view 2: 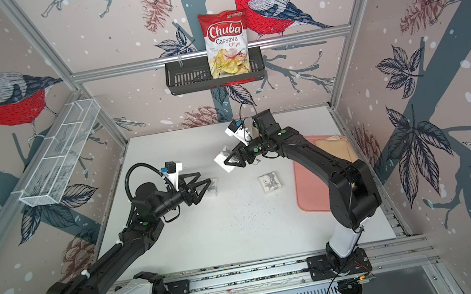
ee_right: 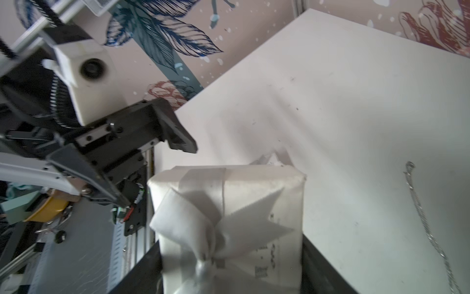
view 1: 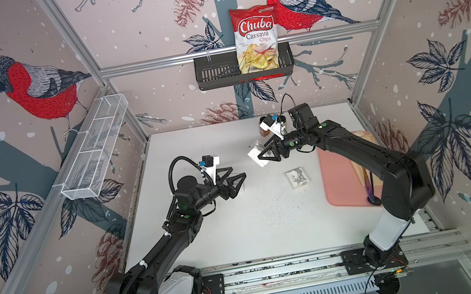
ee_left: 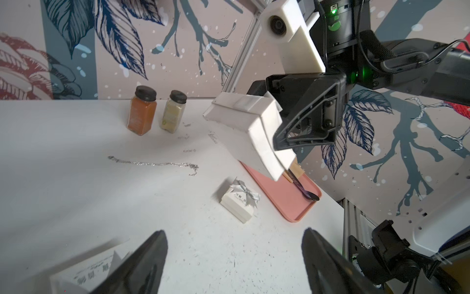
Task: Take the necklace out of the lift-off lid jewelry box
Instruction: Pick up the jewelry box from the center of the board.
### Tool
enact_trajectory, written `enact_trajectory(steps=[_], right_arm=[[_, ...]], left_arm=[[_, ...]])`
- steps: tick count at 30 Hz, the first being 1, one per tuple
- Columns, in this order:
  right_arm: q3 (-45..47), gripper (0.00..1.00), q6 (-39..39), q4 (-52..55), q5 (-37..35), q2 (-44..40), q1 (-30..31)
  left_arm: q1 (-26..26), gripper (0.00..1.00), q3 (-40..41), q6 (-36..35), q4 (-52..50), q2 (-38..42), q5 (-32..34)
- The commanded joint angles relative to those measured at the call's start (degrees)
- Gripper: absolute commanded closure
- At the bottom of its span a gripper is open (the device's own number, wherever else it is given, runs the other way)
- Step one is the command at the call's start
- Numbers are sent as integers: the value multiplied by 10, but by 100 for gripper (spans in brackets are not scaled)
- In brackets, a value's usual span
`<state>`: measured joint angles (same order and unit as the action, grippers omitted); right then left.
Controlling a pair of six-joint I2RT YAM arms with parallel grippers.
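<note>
My right gripper (view 1: pixel 263 153) is shut on a white jewelry box (ee_right: pixel 229 216) with a satin bow and holds it tilted above the back middle of the table; whether its lid is on I cannot tell. The silver necklace (ee_left: pixel 152 164) lies stretched out on the white table, outside any box, and in the right wrist view the necklace (ee_right: pixel 427 229) lies beside the held box. My left gripper (view 1: pixel 238 173) hovers open with nothing between its fingers, over a second white box (view 2: pixel 213 187). A third white bowed box (view 1: pixel 297 177) sits shut at centre right.
Two spice jars (ee_left: pixel 141 112) stand at the back of the table. A pink tray (view 1: pixel 340 182) with a wooden board and a dark spoon lies at the right under the right arm. A chips bag (view 1: pixel 256 37) sits in a black wall basket, and a white wire basket (view 1: pixel 95 148) hangs on the left wall.
</note>
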<state>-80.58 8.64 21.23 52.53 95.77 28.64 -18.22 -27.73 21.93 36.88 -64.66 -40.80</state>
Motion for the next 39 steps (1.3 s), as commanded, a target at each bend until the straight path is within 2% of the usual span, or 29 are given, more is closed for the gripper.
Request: enact_trajectory(steps=[1, 6, 8, 13, 17, 25, 31, 39], right_arm=[[20, 29, -34, -60, 92, -33, 0], [45, 28, -56, -90, 131, -76, 1], [48, 28, -57, -90, 135, -85, 2], [53, 28, -57, -87, 153, -100, 4], [57, 28, -47, -86, 167, -107, 7], [68, 28, -35, -88, 174, -121, 14], [72, 28, -30, -88, 172, -126, 16], [74, 28, -24, -89, 180, -121, 21]], left_arm=[[1, 13, -10, 43, 121, -22, -57], [-4, 11, -21, 120, 270, -59, -118], [-13, 6, -28, 126, 291, -63, -129], [-51, 3, -45, 83, 274, -52, -139], [-70, 3, -67, 58, 234, -55, -121], [-72, 3, -88, 106, 255, -90, -113], [-78, 3, -92, 149, 315, -116, -126], [-85, 5, -95, 151, 322, -122, -134]])
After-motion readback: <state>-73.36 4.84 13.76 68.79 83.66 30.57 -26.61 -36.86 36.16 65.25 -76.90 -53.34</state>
